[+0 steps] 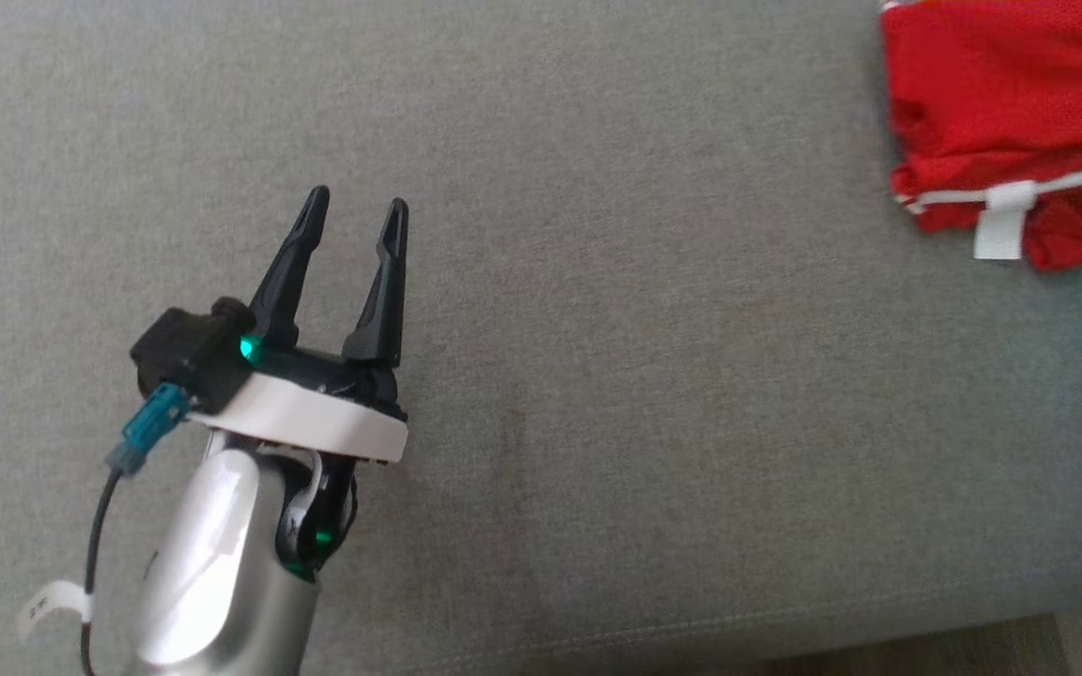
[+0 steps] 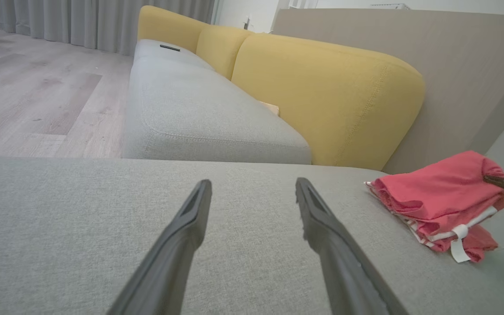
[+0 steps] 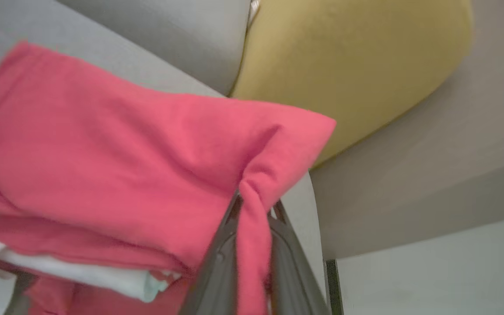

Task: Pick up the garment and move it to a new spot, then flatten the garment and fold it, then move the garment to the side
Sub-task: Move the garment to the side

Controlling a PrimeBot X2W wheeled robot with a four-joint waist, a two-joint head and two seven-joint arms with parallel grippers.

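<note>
While the R gripper (image 3: 255, 208) pinches a corner of the red garment (image 1: 992, 103), bunched at far right of the grey cushion (image 1: 644, 376), the L gripper (image 1: 358, 199) hovers wide open at near left, empty.

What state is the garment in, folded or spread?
Folded: the garment sits in a compact layered bundle, right hand pinching one corner.

Garment (image 1: 1001, 103) red, white trim (image 1: 1053, 183); seat (image 1: 616, 376) grey; backrest (image 2: 322, 96) yellow; left tool (image 1: 358, 199) black.

Grey sofa (image 2: 217, 113), yellow cushions (image 2: 322, 96), wooden floor (image 2: 37, 100)
</note>
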